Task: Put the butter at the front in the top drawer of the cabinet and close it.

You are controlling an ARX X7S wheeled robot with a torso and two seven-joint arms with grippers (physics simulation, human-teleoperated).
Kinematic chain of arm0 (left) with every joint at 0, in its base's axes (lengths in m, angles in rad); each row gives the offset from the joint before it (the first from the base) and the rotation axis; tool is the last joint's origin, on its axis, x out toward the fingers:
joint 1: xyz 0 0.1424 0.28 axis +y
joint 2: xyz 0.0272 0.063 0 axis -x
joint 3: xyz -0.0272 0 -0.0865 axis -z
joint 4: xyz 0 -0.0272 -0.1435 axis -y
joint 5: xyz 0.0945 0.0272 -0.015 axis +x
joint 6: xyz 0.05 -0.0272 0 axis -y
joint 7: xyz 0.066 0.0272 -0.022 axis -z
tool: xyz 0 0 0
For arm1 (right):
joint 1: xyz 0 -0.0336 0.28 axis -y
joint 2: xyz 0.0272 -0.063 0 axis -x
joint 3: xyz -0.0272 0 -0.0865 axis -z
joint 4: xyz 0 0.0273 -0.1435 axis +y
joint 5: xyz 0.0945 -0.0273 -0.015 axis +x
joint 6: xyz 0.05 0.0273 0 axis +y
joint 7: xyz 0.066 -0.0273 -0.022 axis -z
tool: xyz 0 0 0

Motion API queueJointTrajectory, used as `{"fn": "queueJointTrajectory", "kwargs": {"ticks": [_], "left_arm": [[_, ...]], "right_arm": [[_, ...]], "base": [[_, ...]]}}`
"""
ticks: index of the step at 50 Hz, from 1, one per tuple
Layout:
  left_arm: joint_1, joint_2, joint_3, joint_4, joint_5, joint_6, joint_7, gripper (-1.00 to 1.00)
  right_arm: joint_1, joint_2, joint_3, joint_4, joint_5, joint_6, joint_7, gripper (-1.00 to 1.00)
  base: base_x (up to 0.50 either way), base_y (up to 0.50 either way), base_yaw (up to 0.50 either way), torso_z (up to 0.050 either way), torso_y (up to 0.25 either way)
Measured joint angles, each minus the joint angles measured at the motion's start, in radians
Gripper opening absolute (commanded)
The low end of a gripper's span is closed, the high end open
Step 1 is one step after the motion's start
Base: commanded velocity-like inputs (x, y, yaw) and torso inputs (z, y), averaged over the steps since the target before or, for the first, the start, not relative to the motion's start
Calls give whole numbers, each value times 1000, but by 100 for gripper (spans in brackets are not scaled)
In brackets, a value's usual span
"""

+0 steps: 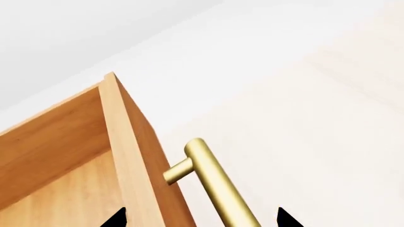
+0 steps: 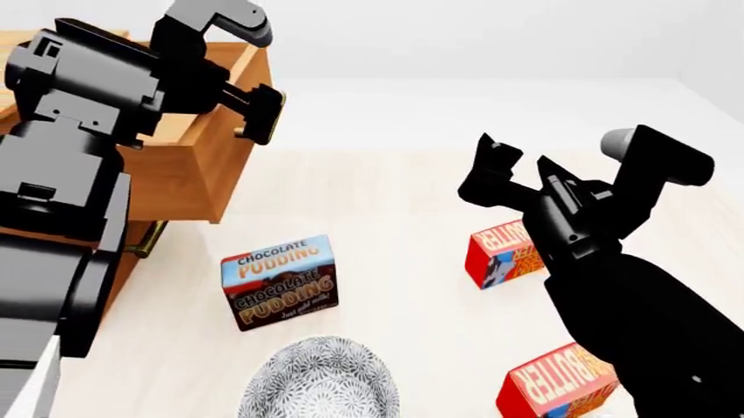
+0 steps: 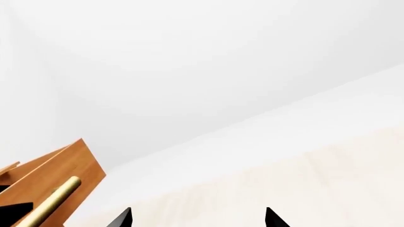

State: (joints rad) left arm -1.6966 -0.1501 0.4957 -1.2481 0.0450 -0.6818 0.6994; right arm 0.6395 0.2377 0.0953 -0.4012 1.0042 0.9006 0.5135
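Observation:
The top drawer [image 2: 192, 178] of the wooden cabinet [image 2: 23, 52] stands pulled open. My left gripper [image 2: 263, 111] is open at the drawer's front. In the left wrist view its fingertips [image 1: 117, 218] straddle the drawer front [image 1: 136, 156] and the brass handle [image 1: 215, 184] without closing on them. Two butter cartons lie on the pale table: one farther out [image 2: 500, 255], one nearer me [image 2: 556, 383], partly behind my right arm. My right gripper [image 2: 511, 161] is open and empty, raised above the farther carton; it also shows in the right wrist view [image 3: 197, 218].
A brown-and-blue chocolate pudding box [image 2: 279, 280] stands in front of the cabinet. A patterned grey bowl [image 2: 320, 383] sits at the near edge. The lower drawer's brass handle [image 2: 146, 242] shows below the open drawer. The right wrist view shows the open drawer's corner [image 3: 60, 182].

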Motion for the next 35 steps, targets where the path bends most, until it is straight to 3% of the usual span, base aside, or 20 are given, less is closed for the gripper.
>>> {"fn": "queueJointTrajectory", "kwargs": {"ticks": [19, 35], "left_arm": [[3, 5, 2, 3, 25, 6, 4, 100], [111, -62, -72, 316, -8, -203, 4, 100]], "right_arm": [[1, 6, -12, -9, 11, -4, 4, 100], [7, 10, -30, -32, 24, 4, 16, 100]], "base": [[4, -1, -5, -3, 0], [0, 0, 0, -1, 0]]}}
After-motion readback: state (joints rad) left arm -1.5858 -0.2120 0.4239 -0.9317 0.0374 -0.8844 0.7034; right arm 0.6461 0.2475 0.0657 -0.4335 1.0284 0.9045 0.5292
